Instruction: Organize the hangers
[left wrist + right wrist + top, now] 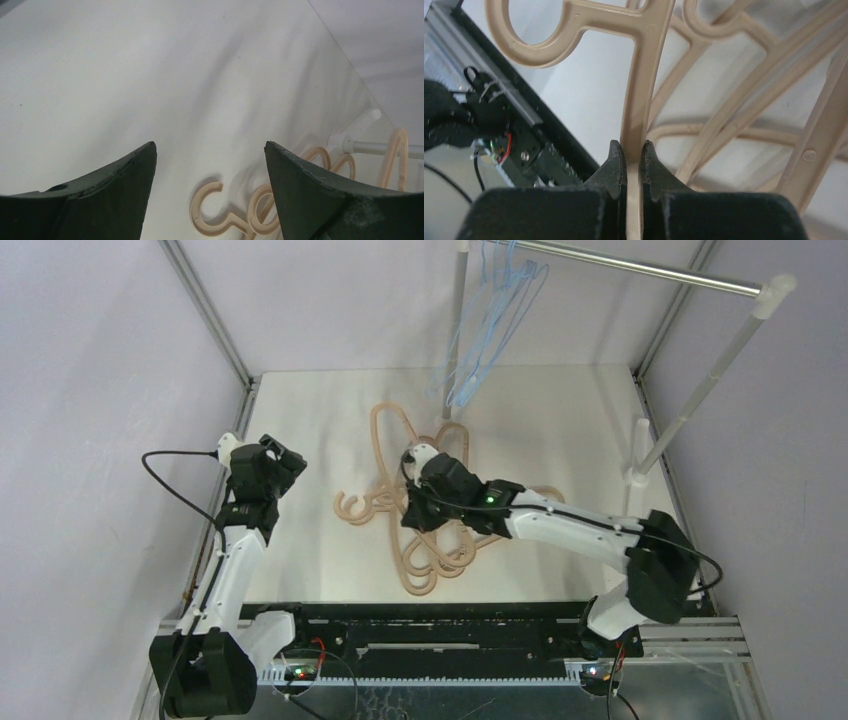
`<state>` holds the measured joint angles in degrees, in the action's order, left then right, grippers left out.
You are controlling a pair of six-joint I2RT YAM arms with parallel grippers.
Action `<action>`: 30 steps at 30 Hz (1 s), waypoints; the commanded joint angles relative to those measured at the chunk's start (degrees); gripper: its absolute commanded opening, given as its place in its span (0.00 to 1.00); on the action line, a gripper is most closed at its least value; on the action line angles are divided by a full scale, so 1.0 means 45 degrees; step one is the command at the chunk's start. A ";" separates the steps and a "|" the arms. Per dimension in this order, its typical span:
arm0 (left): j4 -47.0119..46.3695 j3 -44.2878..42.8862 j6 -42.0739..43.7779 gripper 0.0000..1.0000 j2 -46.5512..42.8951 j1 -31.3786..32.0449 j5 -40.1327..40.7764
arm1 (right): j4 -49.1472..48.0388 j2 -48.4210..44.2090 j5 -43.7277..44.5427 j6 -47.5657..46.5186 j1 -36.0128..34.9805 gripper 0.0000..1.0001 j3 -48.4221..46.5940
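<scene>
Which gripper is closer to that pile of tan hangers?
The right gripper: it's clamped on one tan hanger. The left gripper is open, apart, off to its left.

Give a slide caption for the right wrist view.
Right gripper clamps a tan hanger, with other tan hangers behind.

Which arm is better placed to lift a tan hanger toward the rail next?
Right. The right end effector is shut on a tan hanger in the pile; the left end effector is open, holding nothing, beside the pile.
</scene>
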<state>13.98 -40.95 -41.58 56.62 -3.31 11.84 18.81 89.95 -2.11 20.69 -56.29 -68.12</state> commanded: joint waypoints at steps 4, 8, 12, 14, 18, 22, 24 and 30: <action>-0.0516 0.0071 0.0198 0.84 -0.0182 -0.0113 -0.0006 | 0.0051 -0.3290 -0.0352 0.1140 0.0712 0.00 0.3182; -0.0547 0.0125 0.0234 0.83 -0.0075 -0.0110 -0.0005 | 0.0310 -0.5258 -0.0032 0.1561 0.1474 0.00 0.4647; -0.0552 0.0119 0.0294 0.83 0.0138 -0.0103 0.0005 | 0.0295 -0.7693 0.0368 0.2244 0.2523 0.00 0.5613; -0.0586 0.0101 0.0300 0.83 0.0256 -0.0075 -0.0043 | 0.0169 -0.9037 0.0683 0.2678 0.3035 0.00 0.5902; -0.0630 0.0059 0.0349 0.83 0.0490 0.0008 -0.0025 | -0.0015 -1.1097 0.1837 0.3220 0.3878 0.00 0.5976; -0.0606 0.0038 0.0429 0.83 0.0618 0.0041 0.0073 | 0.0065 -1.2403 0.1360 0.3323 0.5241 0.00 0.5595; -0.0635 0.0050 0.0434 0.83 0.0671 0.0044 0.0118 | 0.0430 -1.2670 0.0730 0.3229 0.5942 0.00 0.5197; -0.0830 0.0134 0.0395 0.83 0.0885 0.0079 0.0046 | 0.0462 -1.2976 -0.1067 0.3442 0.7893 0.00 0.4445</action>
<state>13.39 -40.95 -40.93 60.20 -3.22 11.81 23.00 32.01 -0.56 34.76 -24.93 -44.49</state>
